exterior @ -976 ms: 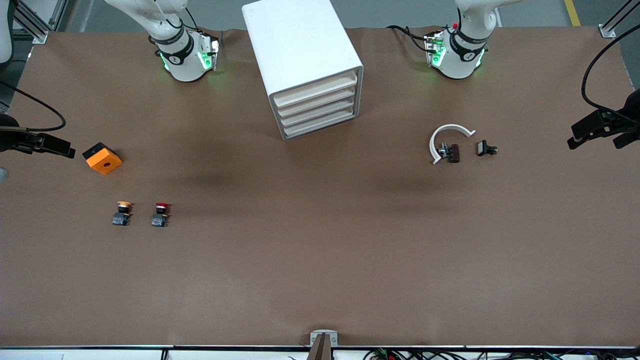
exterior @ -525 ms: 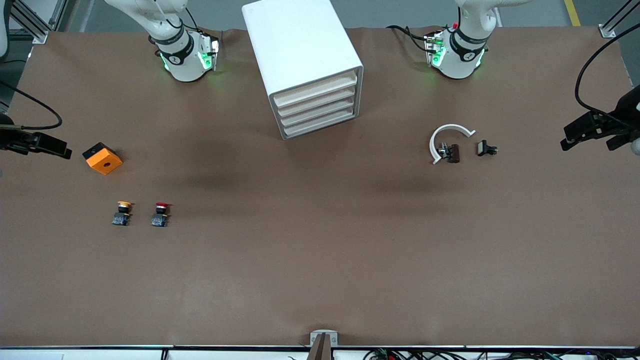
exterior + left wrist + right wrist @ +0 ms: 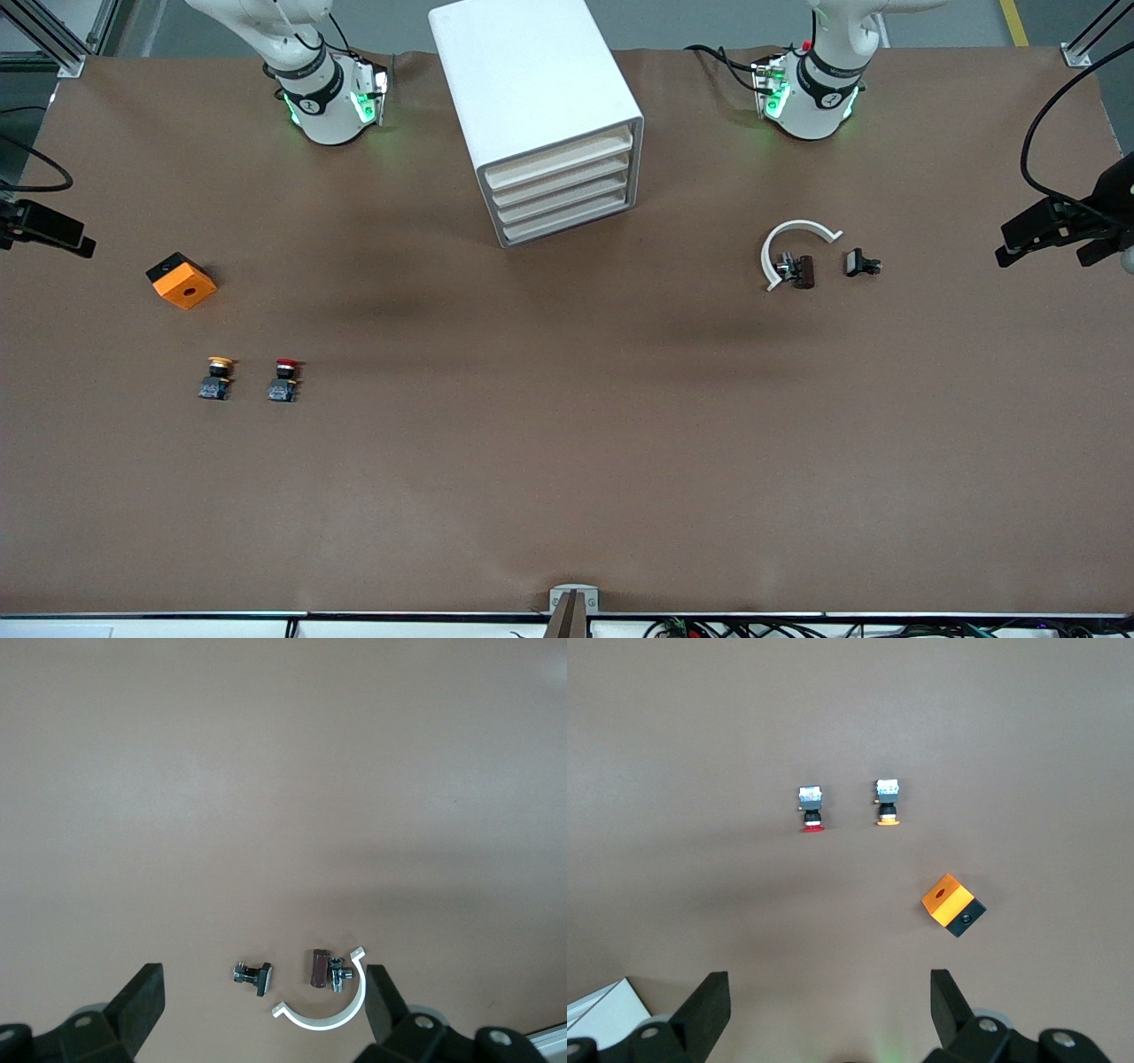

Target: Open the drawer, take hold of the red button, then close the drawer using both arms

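Observation:
The white cabinet (image 3: pixel 540 97) stands between the two arm bases, and all of its cream drawer fronts (image 3: pixel 560 190) are shut. The red-capped button (image 3: pixel 284 379) (image 3: pixel 812 808) stands on the brown table toward the right arm's end, beside an orange-yellow-capped one (image 3: pixel 216 378) (image 3: pixel 887 803). My right gripper (image 3: pixel 830 988) hangs open and empty, high over that end of the table; one of its fingers (image 3: pixel 53 232) shows at the front view's edge. My left gripper (image 3: pixel 264 1001) (image 3: pixel 1044 252) hangs open and empty, high over the table's other end.
An orange cube (image 3: pixel 182 280) (image 3: pixel 952 904) lies farther from the front camera than the two buttons. A white C-shaped clamp (image 3: pixel 795 246) (image 3: pixel 323 1014) with a small brown valve (image 3: pixel 319 966) and a small black part (image 3: pixel 861 263) (image 3: pixel 252 974) lie toward the left arm's end.
The right gripper has risen a little over the table's end. The left gripper shifted slightly. Nothing on the table has moved.

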Motion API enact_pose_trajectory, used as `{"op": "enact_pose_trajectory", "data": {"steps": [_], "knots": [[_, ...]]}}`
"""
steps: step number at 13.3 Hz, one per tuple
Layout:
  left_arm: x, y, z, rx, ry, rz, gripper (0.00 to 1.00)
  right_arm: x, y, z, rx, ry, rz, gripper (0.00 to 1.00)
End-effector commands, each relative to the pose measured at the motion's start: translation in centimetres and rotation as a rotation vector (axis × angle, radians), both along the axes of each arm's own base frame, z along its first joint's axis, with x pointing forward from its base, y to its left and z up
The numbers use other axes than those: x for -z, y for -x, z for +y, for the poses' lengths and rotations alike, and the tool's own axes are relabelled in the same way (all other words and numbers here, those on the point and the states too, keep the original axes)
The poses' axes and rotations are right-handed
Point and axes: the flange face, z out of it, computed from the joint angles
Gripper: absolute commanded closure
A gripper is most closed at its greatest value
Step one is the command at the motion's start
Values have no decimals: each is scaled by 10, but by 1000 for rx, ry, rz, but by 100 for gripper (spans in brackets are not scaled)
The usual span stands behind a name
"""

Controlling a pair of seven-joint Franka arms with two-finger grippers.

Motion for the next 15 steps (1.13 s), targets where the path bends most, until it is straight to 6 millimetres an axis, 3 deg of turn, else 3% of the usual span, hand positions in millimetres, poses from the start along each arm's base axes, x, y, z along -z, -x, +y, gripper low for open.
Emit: {"op": "enact_pose_trajectory", "data": {"steps": [1, 3, 6, 8, 9, 11, 15], "knots": [[-8, 3, -1, 1, -11, 1, 0, -20, 7, 5, -4, -4, -41, 0], [-8, 3, -4, 7, -11, 1, 0, -22, 16, 6, 8, -5, -16, 0], [-18, 3, -19, 33, -9, -16, 0, -27, 24, 22, 231, 17, 5, 0], [-25, 6, -21, 39, -15, -7, 0, -32, 24, 29, 185, 18, -19, 0], [-25, 7, -23, 41, -13, 2, 0, -32, 24, 26, 116, 22, -21, 0], [-31, 7, -25, 43, -12, -11, 0, -32, 26, -4, -11, 2, -17, 0], [-30, 7, -22, 40, -13, -8, 0, -25, 40, -24, -78, -83, -4, 0]]}}
